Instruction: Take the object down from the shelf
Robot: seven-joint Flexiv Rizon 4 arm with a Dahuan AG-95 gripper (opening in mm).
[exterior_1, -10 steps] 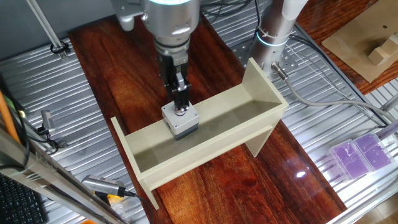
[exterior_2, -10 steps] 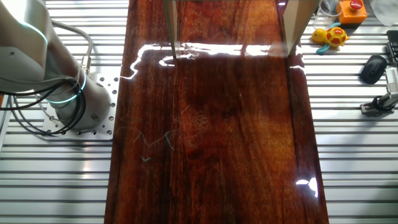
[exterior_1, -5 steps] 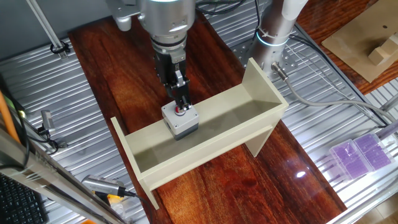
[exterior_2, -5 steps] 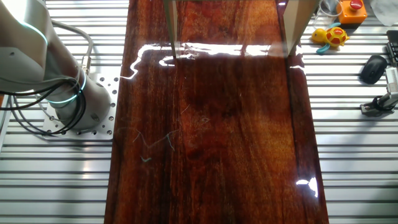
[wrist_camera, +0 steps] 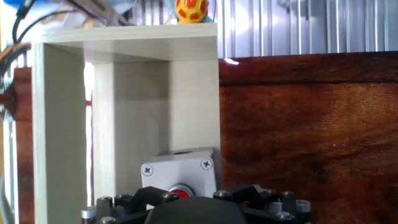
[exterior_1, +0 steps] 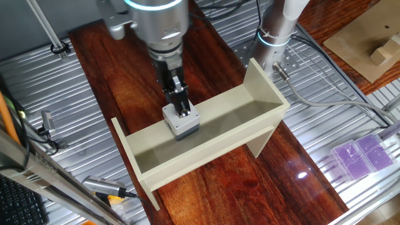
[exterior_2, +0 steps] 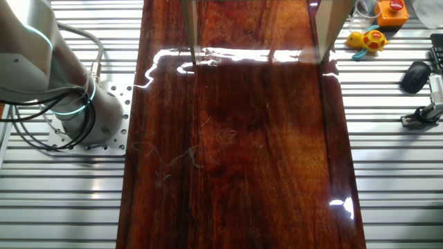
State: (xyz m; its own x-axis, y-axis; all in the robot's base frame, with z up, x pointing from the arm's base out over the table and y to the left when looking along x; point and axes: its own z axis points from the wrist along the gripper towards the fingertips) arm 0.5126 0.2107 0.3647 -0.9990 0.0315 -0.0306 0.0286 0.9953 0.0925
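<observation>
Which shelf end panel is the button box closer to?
The grey box sits nearer the shelf's lower-left end panel; the panel beside the robot base is farther.

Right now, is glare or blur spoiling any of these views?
Other fixed view: white glare streaks on the glossy dark wooden tabletop near the top, shelf mostly cropped. One fixed view: small glare spot, small grey red-button box sharp. Hand view: the gripper's dark body fills the bottom edge, close and soft; long beige trough-shaped shelf evenly lit.

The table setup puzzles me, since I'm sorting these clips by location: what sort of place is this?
Probably a robotics lab bench: a slatted metal table with a bolted-down robot base, loose cables, and a cream shelf holding a grey button box.
</observation>
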